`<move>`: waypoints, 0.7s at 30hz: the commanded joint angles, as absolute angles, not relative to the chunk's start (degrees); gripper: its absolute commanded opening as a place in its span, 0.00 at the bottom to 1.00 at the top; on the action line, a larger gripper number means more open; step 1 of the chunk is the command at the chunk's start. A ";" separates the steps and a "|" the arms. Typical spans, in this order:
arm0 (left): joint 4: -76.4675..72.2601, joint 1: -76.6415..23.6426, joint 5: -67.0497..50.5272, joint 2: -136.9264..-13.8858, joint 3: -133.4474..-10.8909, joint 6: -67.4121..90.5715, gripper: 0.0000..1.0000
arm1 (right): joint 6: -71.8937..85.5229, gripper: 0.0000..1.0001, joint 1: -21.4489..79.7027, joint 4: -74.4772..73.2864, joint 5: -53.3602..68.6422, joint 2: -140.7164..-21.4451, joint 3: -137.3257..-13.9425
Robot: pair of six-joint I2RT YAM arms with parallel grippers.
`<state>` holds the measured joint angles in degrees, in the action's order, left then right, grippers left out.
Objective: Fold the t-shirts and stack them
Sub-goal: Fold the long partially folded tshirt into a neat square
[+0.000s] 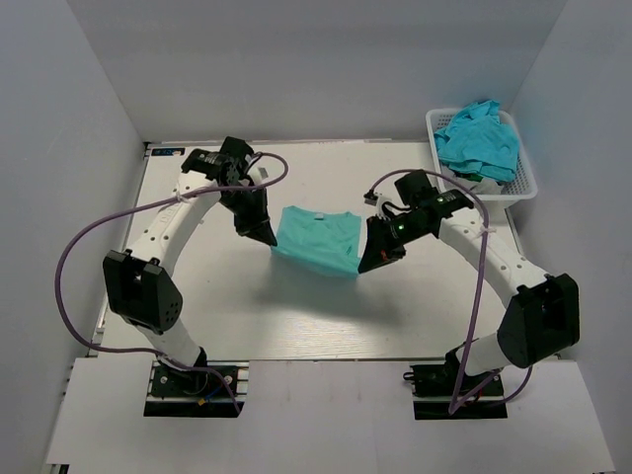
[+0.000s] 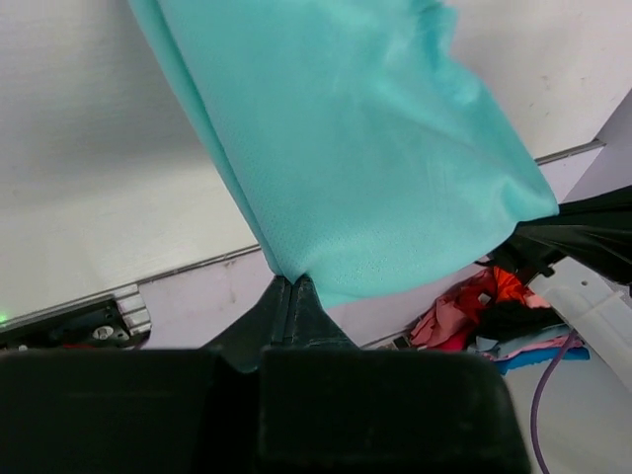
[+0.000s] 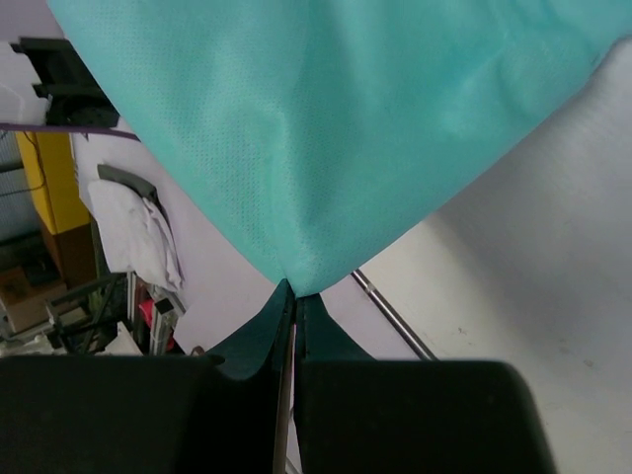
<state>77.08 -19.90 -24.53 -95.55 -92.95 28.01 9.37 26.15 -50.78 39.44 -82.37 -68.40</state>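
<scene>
Basket at far right holds a heap of tees; one tee hangs over the table, left gripper and right gripper each clenched on it.

Plain white walls enclose a pale table.
</scene>
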 commanded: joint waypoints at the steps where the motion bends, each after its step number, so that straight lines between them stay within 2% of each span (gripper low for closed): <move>1: 76.74 -19.42 -23.03 -95.62 -98.34 28.04 0.00 | 8.35 0.00 24.53 -51.07 42.10 -82.88 -73.47; 7: 76.73 -18.90 -19.26 -101.86 -107.13 28.04 0.00 | 7.47 0.00 21.54 -51.33 45.35 -87.45 -77.87; 21: 71.90 -17.32 -15.73 -112.49 -112.94 30.23 0.00 | 6.15 0.00 18.81 -45.88 55.98 -100.02 -83.58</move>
